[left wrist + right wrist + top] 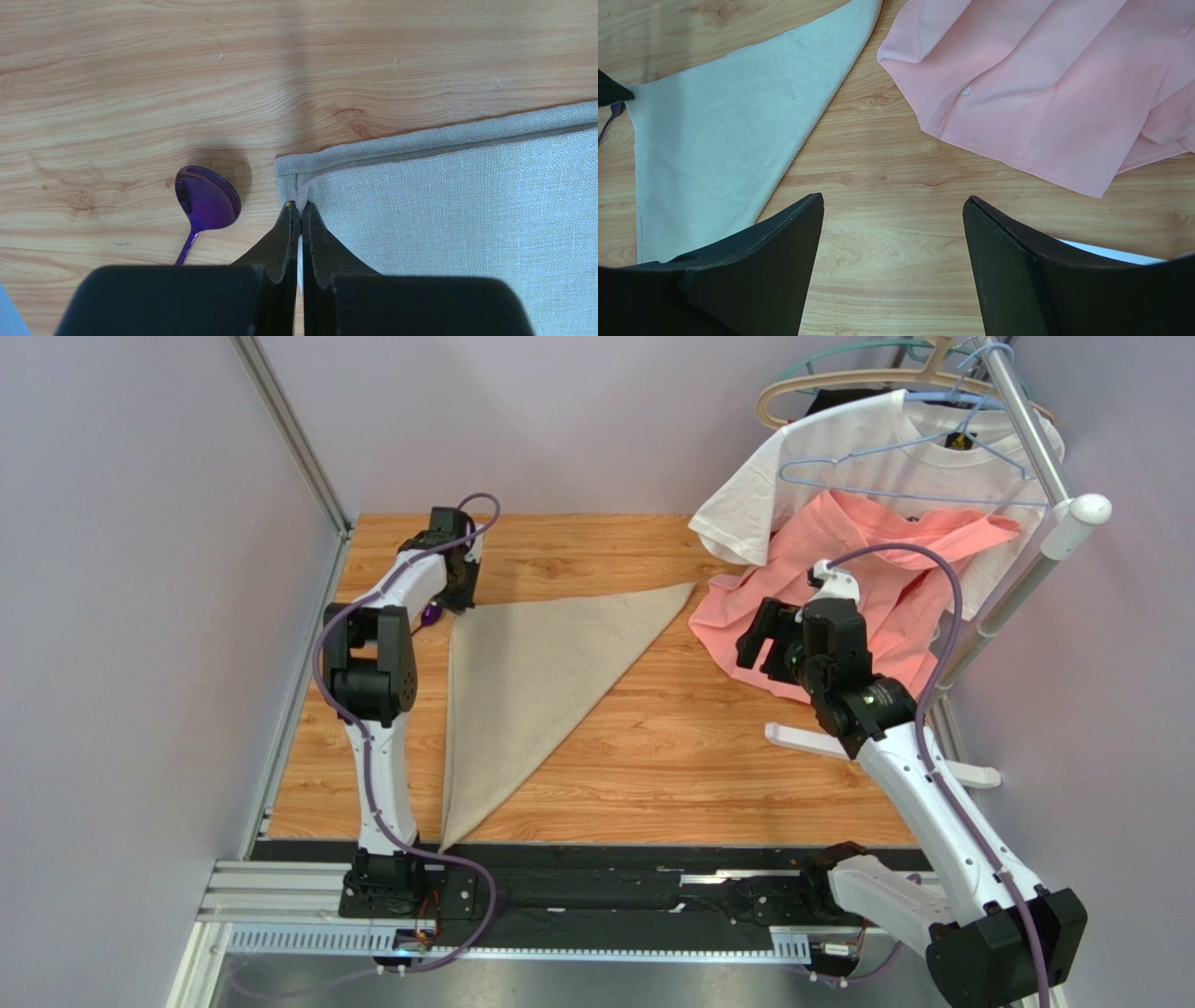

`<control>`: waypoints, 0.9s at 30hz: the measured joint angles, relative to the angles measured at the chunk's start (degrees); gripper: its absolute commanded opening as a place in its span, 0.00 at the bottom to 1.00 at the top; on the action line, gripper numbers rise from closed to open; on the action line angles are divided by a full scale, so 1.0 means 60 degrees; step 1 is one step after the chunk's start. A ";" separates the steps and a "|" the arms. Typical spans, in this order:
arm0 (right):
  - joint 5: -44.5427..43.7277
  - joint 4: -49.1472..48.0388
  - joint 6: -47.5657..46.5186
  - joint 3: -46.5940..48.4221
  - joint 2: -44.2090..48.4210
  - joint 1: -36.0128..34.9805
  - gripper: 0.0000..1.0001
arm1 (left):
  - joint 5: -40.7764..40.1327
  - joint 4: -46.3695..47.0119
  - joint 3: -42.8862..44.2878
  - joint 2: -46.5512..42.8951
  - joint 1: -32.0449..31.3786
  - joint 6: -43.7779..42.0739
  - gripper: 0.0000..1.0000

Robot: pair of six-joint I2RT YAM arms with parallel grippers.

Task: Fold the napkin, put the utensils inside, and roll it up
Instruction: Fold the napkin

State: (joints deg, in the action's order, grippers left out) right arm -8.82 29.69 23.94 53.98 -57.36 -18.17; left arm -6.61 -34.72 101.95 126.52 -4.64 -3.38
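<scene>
Now the napkin (456, 196) is a folded triangle.
The left claw (300, 213) pinches its tip by the spoon (207, 199), near the bench's (673, 742) far left corner; the right claw (892, 231) is open.

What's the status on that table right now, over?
Left gripper shut, tips at napkin corner; right gripper open, empty. Napkin folded to a triangle, spoon beside it, not inside. Pink shirt close by napkin's far tip, not touching.

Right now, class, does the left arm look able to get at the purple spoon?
Probably yes. The spoon lies on the bare table just beside the left gripper, with nothing between them. But its jaws are closed at the napkin corner, so it would have to open first.
</scene>
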 measured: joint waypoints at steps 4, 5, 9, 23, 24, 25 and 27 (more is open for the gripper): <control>0.0000 -0.0004 0.0000 0.0000 -0.0025 -0.0004 0.77 | -0.0044 -0.0033 0.0000 0.0066 0.0015 -0.0004 0.00; 0.0000 -0.0004 0.0000 0.0000 -0.0036 0.0000 0.77 | -0.0069 -0.0040 0.0000 0.0069 0.0018 -0.0004 0.00; 0.0000 -0.0004 0.0000 0.0000 -0.0069 -0.0004 0.77 | -0.0208 -0.0040 0.0004 0.0084 0.0025 -0.0018 0.00; 0.0069 -0.0076 0.0000 0.0000 -0.0342 0.0000 0.78 | -0.0477 -0.0058 0.0080 0.0168 0.0029 -0.0025 0.45; 0.0073 -0.0095 0.0000 0.0000 -0.0357 0.0000 0.78 | -0.0499 -0.0058 0.0095 0.0168 0.0033 0.0000 0.48; 0.0080 -0.0109 0.0000 0.0000 -0.0375 0.0000 0.78 | -0.0506 -0.0058 0.0120 0.0168 0.0033 0.0011 0.49; 0.0102 -0.0146 0.0000 0.0000 -0.0412 0.0000 0.78 | -0.0517 -0.0040 0.0135 0.0168 0.0033 0.0036 0.51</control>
State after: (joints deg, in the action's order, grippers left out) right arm -8.21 28.82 23.94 53.98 -59.83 -18.17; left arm -9.72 -34.96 102.76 127.52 -4.45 -3.16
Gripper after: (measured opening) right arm 0.775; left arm 0.476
